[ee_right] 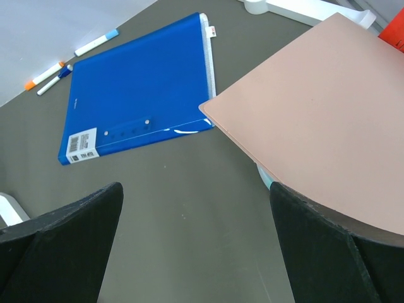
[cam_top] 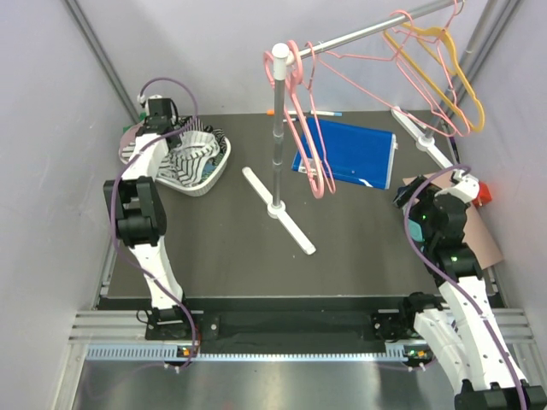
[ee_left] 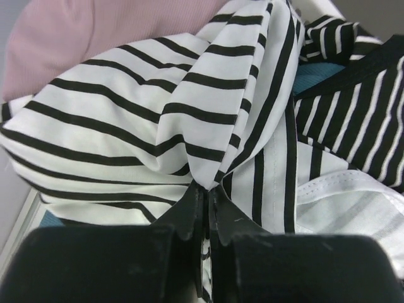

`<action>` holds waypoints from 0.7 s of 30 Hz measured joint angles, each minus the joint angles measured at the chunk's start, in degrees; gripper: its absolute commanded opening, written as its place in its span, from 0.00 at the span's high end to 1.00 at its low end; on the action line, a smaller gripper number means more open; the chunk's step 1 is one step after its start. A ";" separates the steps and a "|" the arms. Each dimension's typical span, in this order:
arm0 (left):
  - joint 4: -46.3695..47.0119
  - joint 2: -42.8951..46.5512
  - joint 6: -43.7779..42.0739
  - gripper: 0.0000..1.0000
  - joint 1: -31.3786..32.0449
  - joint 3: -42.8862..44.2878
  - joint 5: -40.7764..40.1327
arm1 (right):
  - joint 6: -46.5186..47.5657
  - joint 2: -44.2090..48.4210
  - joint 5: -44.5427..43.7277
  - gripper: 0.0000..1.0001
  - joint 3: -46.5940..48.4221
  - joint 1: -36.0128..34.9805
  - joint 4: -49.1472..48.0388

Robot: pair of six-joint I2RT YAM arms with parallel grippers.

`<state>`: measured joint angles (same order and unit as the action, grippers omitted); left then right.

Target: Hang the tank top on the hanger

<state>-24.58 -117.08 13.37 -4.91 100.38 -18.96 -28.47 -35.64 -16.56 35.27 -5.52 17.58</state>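
Left gripper (ee_left: pixel 205 208): black, blocky fingers pressed together, with a fold of soft striped cloth pinched between their tips.
Tank top (ee_left: pixel 158 120): white knit fabric with thin black stripes, bunched and creased. It is heaped in the white basket (cam_top: pixel 220 167) at the far left of the table, and the left gripper grips its fold.
Darker garment (ee_left: pixel 353 95): striped cloth with broad black trim. It lies just right of the tank top, touching it, in the same heap.
Pink cloth (ee_left: pixel 95 38): matte and finely ribbed, tucked behind the tank top.
Right gripper (ee_right: pixel 196 221): dull black fingers spread wide apart with nothing between them, poised above the dark table (cam_top: pixel 359 239) at the right edge.
Board (ee_right: pixel 328 126): flat, smooth and tan-pink. Its corner overlaps the right finger's side of the view.
Blue folder (ee_right: pixel 139 101): glossy plastic rectangle with a barcode sticker, lying flat beyond the right gripper.
Markers (ee_right: pixel 95 43): thin and white, lying past the folder.
Hanger (cam_top: pixel 395 34): thin pink wire triangle hooked on the rail at the far right, well apart from the tank top.
Yellow hanger (cam_top: pixel 453 77): hangs beside it on the same rail.
Thick pink hangers (cam_top: pixel 303 128): chunky plastic, hanging near the metal pole (cam_top: pixel 276 137).
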 measured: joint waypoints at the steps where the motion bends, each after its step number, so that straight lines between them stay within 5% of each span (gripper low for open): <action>1: 0.02 0.37 0.00 1.00 0.00 -0.04 0.00 | 0.02 0.00 0.04 0.00 0.00 0.00 0.00; 21: 0.68 41.44 2.16 1.00 -0.15 -6.45 15.17 | 0.79 6.16 5.64 0.01 -0.46 0.00 2.56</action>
<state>-23.90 -75.64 15.53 -5.06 93.93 -3.79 -27.68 -29.47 -10.92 34.81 -5.52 20.14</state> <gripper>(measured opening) 0.035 0.994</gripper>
